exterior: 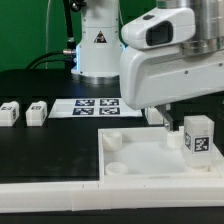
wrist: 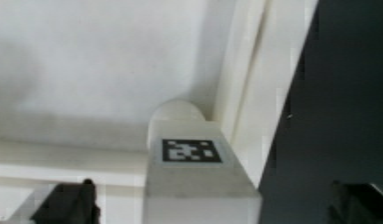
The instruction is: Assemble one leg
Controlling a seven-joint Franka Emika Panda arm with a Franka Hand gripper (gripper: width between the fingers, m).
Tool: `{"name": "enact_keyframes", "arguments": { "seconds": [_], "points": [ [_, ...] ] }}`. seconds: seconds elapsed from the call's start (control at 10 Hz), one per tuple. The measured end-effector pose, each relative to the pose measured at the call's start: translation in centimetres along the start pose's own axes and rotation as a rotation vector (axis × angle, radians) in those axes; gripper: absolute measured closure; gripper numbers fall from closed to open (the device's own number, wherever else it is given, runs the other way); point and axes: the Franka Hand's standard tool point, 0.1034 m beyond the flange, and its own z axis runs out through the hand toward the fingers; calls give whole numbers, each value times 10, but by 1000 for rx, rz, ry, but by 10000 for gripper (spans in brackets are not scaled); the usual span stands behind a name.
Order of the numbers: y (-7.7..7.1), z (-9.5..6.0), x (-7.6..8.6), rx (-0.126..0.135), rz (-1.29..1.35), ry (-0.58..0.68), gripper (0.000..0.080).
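A white leg (exterior: 197, 137) with a black-and-white tag stands upright near the corner of the white square panel (exterior: 130, 165) on the exterior view's right. My gripper (exterior: 188, 122) is low over it, under the big white arm. In the wrist view the leg (wrist: 193, 152) lies between my two dark fingers (wrist: 63, 200), with a gap on each side. The gripper (wrist: 209, 198) is open around the leg and does not touch it. Two more legs (exterior: 10, 113) (exterior: 37, 112) lie on the black table at the exterior view's left.
The marker board (exterior: 97, 106) lies flat on the table behind the panel. The robot's base (exterior: 97, 50) stands behind it. The panel has a round socket (exterior: 113, 139) at its near-left corner. A further small white part (exterior: 154, 116) shows partly behind the arm.
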Motion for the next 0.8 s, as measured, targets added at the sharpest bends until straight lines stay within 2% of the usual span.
{"name": "enact_keyframes", "arguments": {
  "seconds": [0.1, 0.3, 0.5, 0.7, 0.8],
  "points": [
    [0, 3, 5, 9, 0, -33, 150],
    [0, 8, 12, 4, 3, 5, 150],
    [0, 8, 11, 5, 3, 1, 165],
    [1, 8, 11, 5, 56, 2, 486],
    [1, 8, 11, 5, 49, 2, 486]
  ]
}}
